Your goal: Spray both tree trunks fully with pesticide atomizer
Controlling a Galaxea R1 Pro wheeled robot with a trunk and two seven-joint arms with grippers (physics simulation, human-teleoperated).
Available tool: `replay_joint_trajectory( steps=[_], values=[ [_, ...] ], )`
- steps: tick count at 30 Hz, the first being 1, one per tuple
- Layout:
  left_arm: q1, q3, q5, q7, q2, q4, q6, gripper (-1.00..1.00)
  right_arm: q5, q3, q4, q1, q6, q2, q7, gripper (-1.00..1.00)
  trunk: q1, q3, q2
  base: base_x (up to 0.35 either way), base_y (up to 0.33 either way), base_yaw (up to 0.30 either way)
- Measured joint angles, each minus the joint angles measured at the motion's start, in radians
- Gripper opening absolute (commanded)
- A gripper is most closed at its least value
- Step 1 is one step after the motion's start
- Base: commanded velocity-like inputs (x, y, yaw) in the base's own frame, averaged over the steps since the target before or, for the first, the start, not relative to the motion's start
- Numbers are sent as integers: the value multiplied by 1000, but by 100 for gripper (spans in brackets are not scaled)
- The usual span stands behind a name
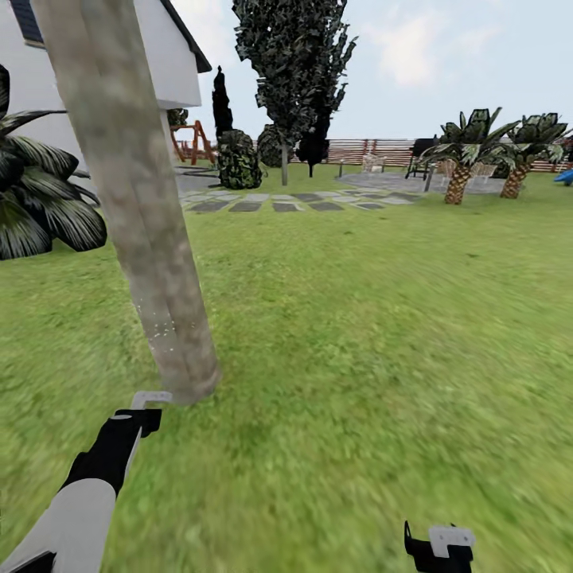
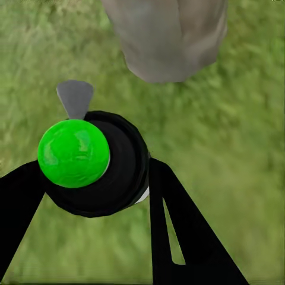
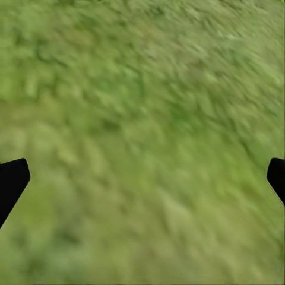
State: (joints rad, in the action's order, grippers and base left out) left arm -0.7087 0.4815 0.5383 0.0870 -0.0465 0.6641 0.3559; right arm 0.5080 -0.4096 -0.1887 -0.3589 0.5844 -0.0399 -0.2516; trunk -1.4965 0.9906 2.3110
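Note:
The pesticide atomizer (image 2: 89,160), a black bottle with a bright green round cap and a grey nozzle, sits between the black fingers of my left gripper (image 2: 95,171), which is shut on it. In the head view the left gripper (image 1: 142,415) hovers low over the grass, just short of the base of a thick pale tree trunk (image 1: 139,207). The grey nozzle (image 1: 151,396) points at that base. Tiny whitish specks of pesticide (image 1: 161,326) dot the lower trunk. A second tall tree (image 1: 290,64) stands far back. My right gripper (image 1: 438,545) is open over bare grass.
Dark palm-like fronds (image 1: 36,199) spread to the left of the trunk. Grey stone paving (image 1: 286,203), a white house (image 1: 171,64), small palms (image 1: 461,159) and a brown slat fence (image 1: 358,150) lie far ahead. Open lawn (image 1: 366,334) stretches to the right.

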Motion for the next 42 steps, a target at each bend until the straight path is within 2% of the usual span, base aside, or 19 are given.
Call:
replay_joint_trajectory(
  steps=[9,26,31,34,35,38,41,42],
  values=[
    [0,2,0,0,0,0,0,-100,0,0,0,0,0,0,0,100,0,0,0,168,-240,44],
    [0,1,0,0,0,0,-2,-100,1,0,0,0,0,0,0,100,0,0,0,157,-239,272],
    [-1,-1,-3,5,3,-9,-9,-100,1,0,0,0,0,0,0,100,0,0,0,79,-77,278],
    [-14,-6,-4,4,16,-7,-1,-100,0,0,0,0,0,0,0,100,0,0,0,3,-3,223],
    [-37,-8,-6,6,23,-3,32,-100,0,0,0,0,0,0,0,100,0,0,0,1,0,64],
    [-92,-8,-7,45,27,-1,114,-100,1,0,0,0,0,-1,0,100,0,0,0,0,0,24],
    [-149,-9,-10,158,38,0,139,-100,1,0,0,0,0,-3,0,100,0,0,0,0,0,2],
    [-158,-9,-4,164,47,0,142,-100,1,0,0,0,0,-3,0,100,0,0,0,0,0,0]
  ],
)
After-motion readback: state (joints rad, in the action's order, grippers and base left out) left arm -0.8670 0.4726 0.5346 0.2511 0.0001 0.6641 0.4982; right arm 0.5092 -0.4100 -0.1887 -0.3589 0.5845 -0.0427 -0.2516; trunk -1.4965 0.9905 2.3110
